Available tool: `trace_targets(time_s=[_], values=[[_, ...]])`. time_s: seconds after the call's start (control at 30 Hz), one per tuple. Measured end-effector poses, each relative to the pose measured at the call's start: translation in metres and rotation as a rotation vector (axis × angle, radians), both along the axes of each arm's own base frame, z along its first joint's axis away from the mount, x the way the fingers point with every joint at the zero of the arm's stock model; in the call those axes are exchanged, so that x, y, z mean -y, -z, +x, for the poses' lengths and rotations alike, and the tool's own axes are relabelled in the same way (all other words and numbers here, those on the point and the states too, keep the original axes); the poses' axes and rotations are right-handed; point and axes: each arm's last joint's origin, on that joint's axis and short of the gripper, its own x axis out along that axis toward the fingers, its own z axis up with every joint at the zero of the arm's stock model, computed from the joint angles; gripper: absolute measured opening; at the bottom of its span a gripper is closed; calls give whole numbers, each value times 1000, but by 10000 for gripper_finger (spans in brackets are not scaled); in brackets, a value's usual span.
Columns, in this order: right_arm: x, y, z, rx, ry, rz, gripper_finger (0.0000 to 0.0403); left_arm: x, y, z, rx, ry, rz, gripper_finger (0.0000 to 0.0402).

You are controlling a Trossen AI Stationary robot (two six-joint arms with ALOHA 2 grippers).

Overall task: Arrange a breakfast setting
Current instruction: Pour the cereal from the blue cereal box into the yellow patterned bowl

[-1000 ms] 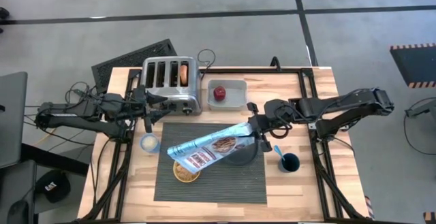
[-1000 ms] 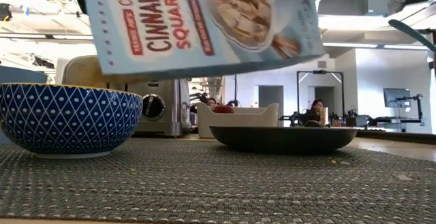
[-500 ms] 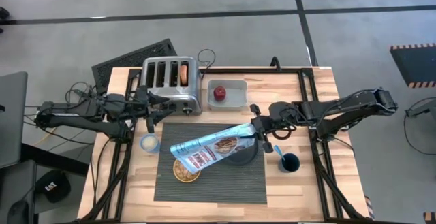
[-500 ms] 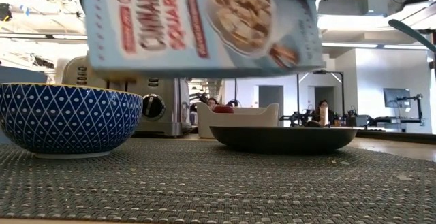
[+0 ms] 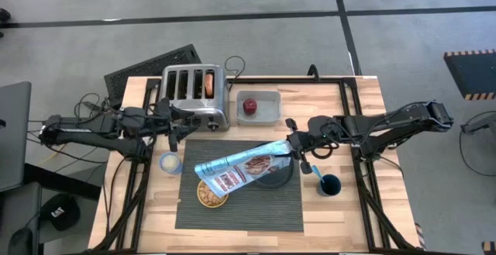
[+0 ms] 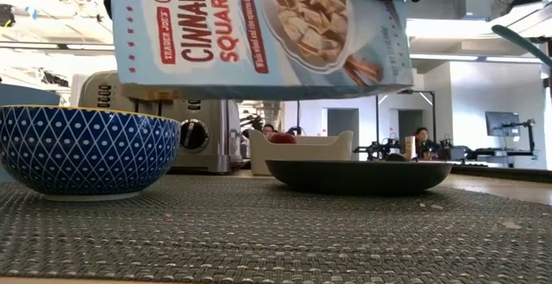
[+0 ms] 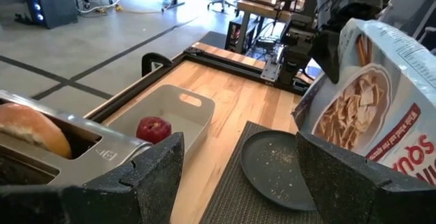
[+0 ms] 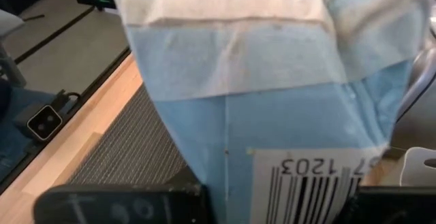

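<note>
Still tipping the cinnamon cereal box (image 5: pixel 236 170) over the blue-patterned bowl (image 5: pixel 211 196), with the right gripper (image 5: pixel 291 153) clamped shut on the box's closed end above the dark round plate (image 5: pixel 280 179). Compared with a second ago, only a small change: box rocked a little and settled, mouth staying low over the bowl, right gripper nudged slightly toward the cup side. Already showing cereal in the bowl, so probably near the end of the pour; likely next, righting the box and carrying it off the dark grey ribbed placemat (image 5: pixel 263 208).

Waiting with the left gripper (image 5: pixel 182 119) beside the front of the four-slot steel toaster (image 5: pixel 194 92), fingers spread wide, holding nothing.

Elsewhere, no movement among the setting's pieces:
- bagel (image 5: pixel 208 84) sitting in a toaster slot
- red apple (image 5: pixel 249 106) lying in the pale tray (image 5: pixel 270 108) behind the placemat
- dark blue cup (image 5: pixel 330 184) standing off the mat on the right, blue-handled spoon (image 5: pixel 315 170) inside it
- small pale bowl (image 5: pixel 169 162) off the mat's left edge

Judging by that, much left to do: plate empty, bagel, apple, spoon and cup not yet placed.
</note>
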Motion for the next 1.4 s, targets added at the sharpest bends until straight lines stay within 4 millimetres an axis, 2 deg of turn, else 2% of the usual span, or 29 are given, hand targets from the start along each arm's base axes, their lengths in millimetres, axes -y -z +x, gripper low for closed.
trace_targets(time_s=[0.67, 1.2, 1.4], values=[[0, -6, -2, 42, 0, 4, 79, 0, 0, 0, 4, 0, 0, 267], [8, -45, -38, 229, 29, 32, 79, 0, -5, 1, 51, 5, 5, 267], [17, -58, -52, 306, 69, 38, 79, 0, -16, 2, 159, 8, 19, 267]])
